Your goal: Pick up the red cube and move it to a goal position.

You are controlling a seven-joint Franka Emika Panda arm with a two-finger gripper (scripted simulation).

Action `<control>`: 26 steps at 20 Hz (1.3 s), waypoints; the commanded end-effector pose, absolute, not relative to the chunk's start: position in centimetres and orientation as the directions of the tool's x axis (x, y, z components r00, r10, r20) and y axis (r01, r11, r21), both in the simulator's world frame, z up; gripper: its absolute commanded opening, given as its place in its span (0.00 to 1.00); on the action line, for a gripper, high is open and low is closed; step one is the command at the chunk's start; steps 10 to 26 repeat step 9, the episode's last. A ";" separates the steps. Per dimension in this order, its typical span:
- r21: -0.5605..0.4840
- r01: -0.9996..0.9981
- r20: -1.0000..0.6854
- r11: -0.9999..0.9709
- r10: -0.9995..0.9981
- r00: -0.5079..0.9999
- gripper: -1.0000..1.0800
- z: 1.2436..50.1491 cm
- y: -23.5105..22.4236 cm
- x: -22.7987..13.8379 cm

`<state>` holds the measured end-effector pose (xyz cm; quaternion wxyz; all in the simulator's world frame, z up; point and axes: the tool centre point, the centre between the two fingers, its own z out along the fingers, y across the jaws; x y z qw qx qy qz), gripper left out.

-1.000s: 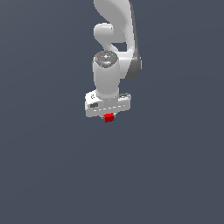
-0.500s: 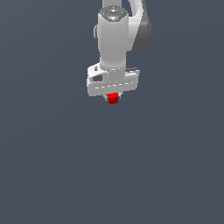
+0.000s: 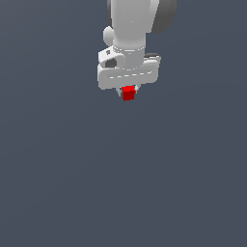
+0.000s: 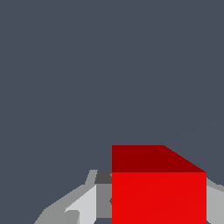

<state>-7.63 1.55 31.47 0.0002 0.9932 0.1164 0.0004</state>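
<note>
Red cube [image 3: 128, 93] sits clamped between the fingers of the white gripper [image 3: 128, 92], the jaws closed tight against its sides. Gripper and cube hang in the upper part of the exterior view, over a plain dark grey-blue ground [image 3: 123, 183]. Through the wrist view the cube [image 4: 158, 192] looms large, a pale grey finger [image 4: 85, 203] pressed beside it.

Plain dark slate-grey ground [image 3: 62, 183] — featureless

plain dark grey-blue backdrop [image 3: 123, 183]
</note>
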 end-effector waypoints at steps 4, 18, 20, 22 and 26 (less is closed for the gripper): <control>0.000 0.231 0.000 -0.973 0.231 0.973 0.00 32.4 1.7 -7.9; 0.000 0.231 0.000 -0.973 0.231 0.973 0.00 32.1 1.7 -7.7; 0.000 0.231 0.000 -0.973 0.231 0.973 0.00 32.1 1.7 -7.7; 0.000 0.231 0.000 -0.973 0.231 0.973 0.00 32.1 1.7 -7.7; 0.000 0.231 0.000 -0.973 0.231 0.973 0.00 32.1 1.7 -7.7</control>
